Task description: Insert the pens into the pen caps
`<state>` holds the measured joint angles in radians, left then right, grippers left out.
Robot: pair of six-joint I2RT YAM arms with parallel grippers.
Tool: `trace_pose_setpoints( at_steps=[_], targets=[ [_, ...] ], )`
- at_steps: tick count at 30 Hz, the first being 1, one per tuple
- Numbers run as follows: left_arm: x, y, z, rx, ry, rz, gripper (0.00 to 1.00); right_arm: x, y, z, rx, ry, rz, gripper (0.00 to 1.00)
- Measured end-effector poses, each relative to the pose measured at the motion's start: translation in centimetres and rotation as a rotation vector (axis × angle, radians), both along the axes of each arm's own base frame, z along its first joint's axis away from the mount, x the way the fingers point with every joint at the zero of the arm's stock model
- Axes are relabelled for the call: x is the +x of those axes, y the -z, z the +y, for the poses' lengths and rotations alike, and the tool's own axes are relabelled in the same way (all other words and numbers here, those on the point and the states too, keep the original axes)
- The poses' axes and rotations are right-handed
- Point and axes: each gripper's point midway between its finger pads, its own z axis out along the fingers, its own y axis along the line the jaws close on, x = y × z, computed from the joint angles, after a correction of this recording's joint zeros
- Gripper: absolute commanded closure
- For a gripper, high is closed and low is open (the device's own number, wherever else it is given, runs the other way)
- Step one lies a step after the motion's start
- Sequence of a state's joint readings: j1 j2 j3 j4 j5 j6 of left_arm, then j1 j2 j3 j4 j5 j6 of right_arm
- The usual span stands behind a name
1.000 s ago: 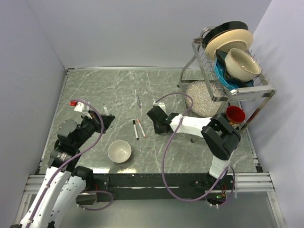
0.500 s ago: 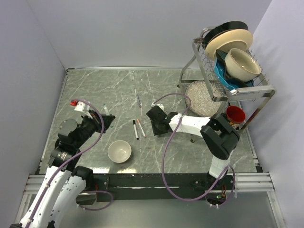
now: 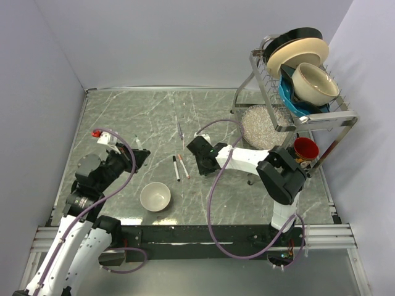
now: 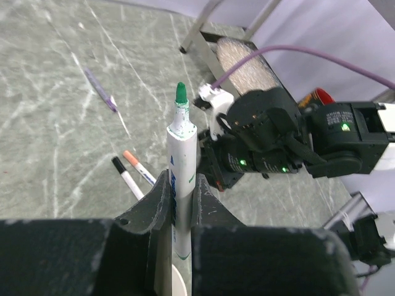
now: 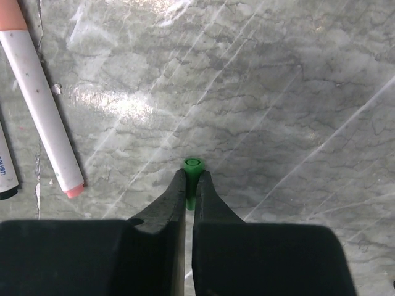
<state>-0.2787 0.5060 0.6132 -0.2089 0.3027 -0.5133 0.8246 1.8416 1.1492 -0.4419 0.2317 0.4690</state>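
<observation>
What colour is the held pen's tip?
Green; the pen shows best in the left wrist view.

Bright, even overhead light, soft shadows, all three views usable
Top view sharp throughout, with a glossy sheen on the counter (image 3: 123, 117) toward its near edge. Right wrist view has a white glare patch on the marble left of centre; jaws near-black and soft at the bottom. Left wrist view: jaws blurred in the foreground, far background slightly soft

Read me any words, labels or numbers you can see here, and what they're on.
Nothing can be read.
Blue print on the white green-tipped marker pen in the left claw: too blurred.
Dark print on the white black-ended marker pen: cut off.
</observation>
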Motion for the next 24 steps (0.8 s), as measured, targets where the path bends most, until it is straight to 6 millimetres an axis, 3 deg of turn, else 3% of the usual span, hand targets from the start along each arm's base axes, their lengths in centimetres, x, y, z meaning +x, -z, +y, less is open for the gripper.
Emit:
trace_pose_setpoints(
  at_steps=[9, 13, 17, 24],
  targets=[
    [-0.4, 2.5, -2.4, -0.025, 0.141, 0.137, 0.99, -0.4, -0.4, 0.1, 0.008, -0.01, 0.012, 1.0],
    [-1.1, 4.4, -3.6, -0.05, 0.216, 0.216, 0.99, -0.8, -1.7, 0.1, 0.024, -0.017, 0.02, 1.0],
    [-2.0, 5.7, -4.9, -0.089, 0.303, 0.274, 0.99, 0.0, -5.5, 1.2, 0.102, -0.022, -0.043, 1.0],
    [-2.5, 5.9, -6.2, -0.15, 0.383, 0.311, 0.99, 1.4, -16.0, 3.9, 0.353, -0.05, -0.222, 1.0]
  ],
)
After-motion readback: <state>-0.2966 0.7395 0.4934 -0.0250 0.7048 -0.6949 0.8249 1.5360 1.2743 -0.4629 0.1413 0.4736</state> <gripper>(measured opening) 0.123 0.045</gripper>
